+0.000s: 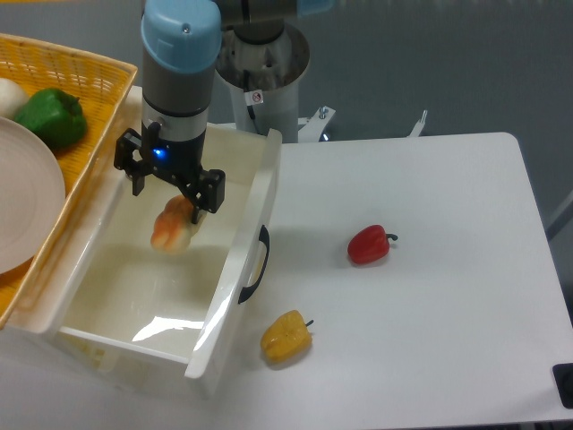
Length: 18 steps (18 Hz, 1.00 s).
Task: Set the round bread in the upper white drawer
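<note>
The round bread [172, 229], a pale orange lumpy bun, is inside the upper white drawer [134, 300], which stands pulled out with its dark handle [260, 265] facing right. My gripper [175, 194] hangs directly above the bun, inside the drawer's back half. Its fingers are spread wide, open, on either side of the bun's top, with no clear grip on it. Whether the bun rests on the drawer floor is hard to tell.
A woven yellow basket [85, 67] at the left holds a green pepper [52, 116] and a white plate [27, 202]. A red bell pepper [369, 244] and a yellow bell pepper [286, 337] lie on the white table [430, 313] to the drawer's right.
</note>
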{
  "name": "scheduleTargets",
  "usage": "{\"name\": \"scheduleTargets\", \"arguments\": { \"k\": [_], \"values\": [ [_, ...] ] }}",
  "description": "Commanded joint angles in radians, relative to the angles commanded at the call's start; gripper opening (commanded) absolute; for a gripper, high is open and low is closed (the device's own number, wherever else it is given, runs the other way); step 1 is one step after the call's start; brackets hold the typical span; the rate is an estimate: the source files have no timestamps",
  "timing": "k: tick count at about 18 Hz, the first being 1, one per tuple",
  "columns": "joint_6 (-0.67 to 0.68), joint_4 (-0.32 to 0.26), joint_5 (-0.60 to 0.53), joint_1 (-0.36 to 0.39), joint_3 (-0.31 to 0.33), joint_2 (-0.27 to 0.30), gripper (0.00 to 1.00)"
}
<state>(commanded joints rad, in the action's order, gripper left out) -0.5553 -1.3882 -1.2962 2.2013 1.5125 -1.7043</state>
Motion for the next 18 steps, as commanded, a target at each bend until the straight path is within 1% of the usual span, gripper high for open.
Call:
{"name": "scheduleTargets", "arguments": {
  "k": [10,15,17,18],
  "values": [
    [0.0,-0.002,-0.003,0.008,-0.003,0.011,1.0],
    [-0.002,-0.02,-0.012,0.023,-0.015,0.02,1.0],
    [-0.014,-0.014,-0.061,0.066,-0.017,0.041,1.0],
    [-0.026,-0.009,-0.119,0.069,-0.015,0.052,1.0]
  ]
}}
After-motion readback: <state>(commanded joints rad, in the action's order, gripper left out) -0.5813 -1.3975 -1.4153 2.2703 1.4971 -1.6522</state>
